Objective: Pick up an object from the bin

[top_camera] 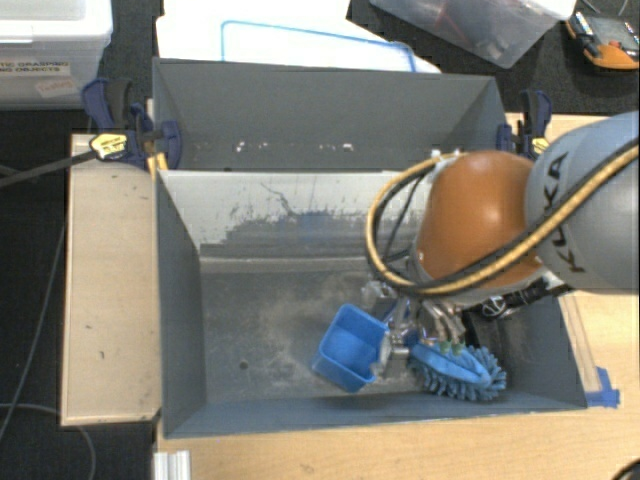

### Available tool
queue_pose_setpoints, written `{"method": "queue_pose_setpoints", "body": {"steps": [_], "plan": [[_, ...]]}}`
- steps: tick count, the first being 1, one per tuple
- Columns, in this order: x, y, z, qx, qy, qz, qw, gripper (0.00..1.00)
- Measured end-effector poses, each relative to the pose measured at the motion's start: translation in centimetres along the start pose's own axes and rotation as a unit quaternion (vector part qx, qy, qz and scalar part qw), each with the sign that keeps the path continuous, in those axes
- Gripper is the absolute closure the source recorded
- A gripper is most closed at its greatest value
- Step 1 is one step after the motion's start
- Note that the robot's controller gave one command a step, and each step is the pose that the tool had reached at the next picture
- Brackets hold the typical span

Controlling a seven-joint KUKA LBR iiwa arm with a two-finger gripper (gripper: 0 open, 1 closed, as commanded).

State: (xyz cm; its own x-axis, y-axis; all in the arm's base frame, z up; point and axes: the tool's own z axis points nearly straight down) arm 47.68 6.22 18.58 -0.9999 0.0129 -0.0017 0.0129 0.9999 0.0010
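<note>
Bin (pixel 250 308) open leftward | claw (pixel 398 346) between blue cup (pixel 348 350), brush (pixel 462 370) (near front wall (pixel 300 413))

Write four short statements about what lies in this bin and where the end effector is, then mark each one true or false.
1. A blue box-shaped cup lies near the front wall of the bin. True.
2. A blue bristly brush lies to the left of the cup. False: it lies to the cup's right, also near the front wall.
3. The end effector is low in the bin, between the cup and the brush. True.
4. A heap of things covers the left half of the bin's floor. False: the cup and the brush lie at front centre and front right.
</note>
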Motion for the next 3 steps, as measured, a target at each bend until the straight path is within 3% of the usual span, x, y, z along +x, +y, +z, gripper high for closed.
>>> {"method": "queue_pose_setpoints", "body": {"steps": [1,3], "plan": [[-0.7,-1.4,5.4,0.0,-0.0003,-0.027,0.9996,0.0],[-1.7,-2.2,7.0,-0.002,-0.0052,-0.065,0.9979,0.0]]}}
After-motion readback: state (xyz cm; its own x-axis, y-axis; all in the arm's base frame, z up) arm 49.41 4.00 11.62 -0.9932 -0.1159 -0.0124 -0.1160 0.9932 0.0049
